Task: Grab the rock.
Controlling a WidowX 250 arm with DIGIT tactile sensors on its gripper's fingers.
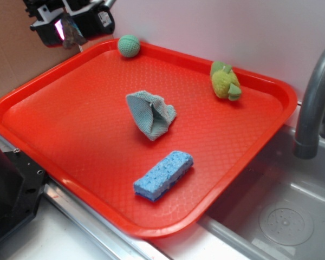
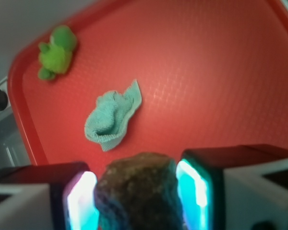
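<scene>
The rock point(image 2: 138, 191) is a lumpy dark brown-grey stone, gripped between my two glowing fingertip pads point(image 2: 81, 203) in the wrist view. In the exterior view it point(image 1: 71, 31) hangs in my gripper point(image 1: 73, 30) high above the far left corner of the red tray point(image 1: 54, 135), well clear of the tray's surface. The gripper is shut on the rock.
On the tray lie a round green knitted ball point(image 1: 129, 46) at the back, a grey-green cloth point(image 1: 150, 114) in the middle, a green plush toy point(image 1: 225, 81) at the back right and a blue sponge point(image 1: 163, 174) near the front. A sink point(image 1: 292, 216) and grey faucet point(image 1: 314, 92) are on the right.
</scene>
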